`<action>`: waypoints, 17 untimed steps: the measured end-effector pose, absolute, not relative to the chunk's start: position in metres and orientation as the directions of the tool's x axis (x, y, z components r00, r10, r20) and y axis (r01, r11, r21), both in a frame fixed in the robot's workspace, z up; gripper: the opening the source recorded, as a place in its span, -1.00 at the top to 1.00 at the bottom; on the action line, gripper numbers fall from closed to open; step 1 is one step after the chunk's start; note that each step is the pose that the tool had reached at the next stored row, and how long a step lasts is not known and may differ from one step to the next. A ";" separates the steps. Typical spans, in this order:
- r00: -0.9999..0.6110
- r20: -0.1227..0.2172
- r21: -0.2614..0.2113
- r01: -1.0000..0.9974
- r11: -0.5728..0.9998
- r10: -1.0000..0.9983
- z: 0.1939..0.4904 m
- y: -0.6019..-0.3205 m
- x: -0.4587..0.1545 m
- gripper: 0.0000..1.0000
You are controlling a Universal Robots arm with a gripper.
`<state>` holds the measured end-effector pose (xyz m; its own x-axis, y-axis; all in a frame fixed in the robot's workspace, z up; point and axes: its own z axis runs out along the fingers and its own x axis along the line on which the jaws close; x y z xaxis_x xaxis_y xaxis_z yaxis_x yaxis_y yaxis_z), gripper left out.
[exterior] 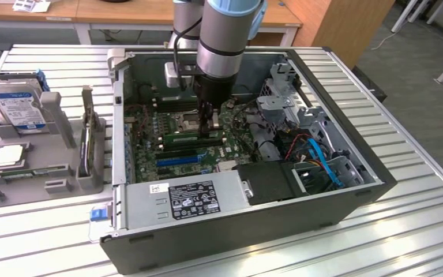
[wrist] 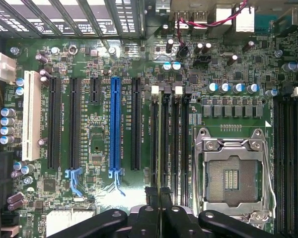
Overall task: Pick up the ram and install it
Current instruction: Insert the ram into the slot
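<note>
Inside the computer case point(exterior: 299, 228), over the black memory slots point(wrist: 181, 144) beside the CPU socket point(wrist: 231, 173), your gripper point(wrist: 159, 210) pinches the ram point(wrist: 159, 148) edge-on, fingers point(wrist: 151, 215) nearly together. If the stick meets its slot skewed, or the white latches point(wrist: 178, 89) are closed, pressing could bend it or jam.

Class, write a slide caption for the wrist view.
Shut tool at the black memory slots, beside the empty CPU socket.

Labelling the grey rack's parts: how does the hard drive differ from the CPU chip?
The hard drive stands upright; the CPU chip lies flat. The hard drive is larger and oblong with a blue label; the CPU chip is small and square. Both are silver, outside the computer case.
</note>
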<state>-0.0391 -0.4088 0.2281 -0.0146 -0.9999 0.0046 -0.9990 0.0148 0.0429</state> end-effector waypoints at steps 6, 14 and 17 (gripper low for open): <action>-0.015 0.005 0.043 -0.999 0.015 -1.000 0.227 -0.409 -0.039 0.76; -0.014 0.004 0.043 -0.999 0.014 -1.000 0.226 -0.409 -0.039 0.76; -0.013 0.004 0.043 -0.999 0.013 -1.000 0.226 -0.409 -0.038 0.76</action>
<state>-0.0379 -0.4087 0.2264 -0.0128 -0.9999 0.0045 -0.9990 0.0130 0.0426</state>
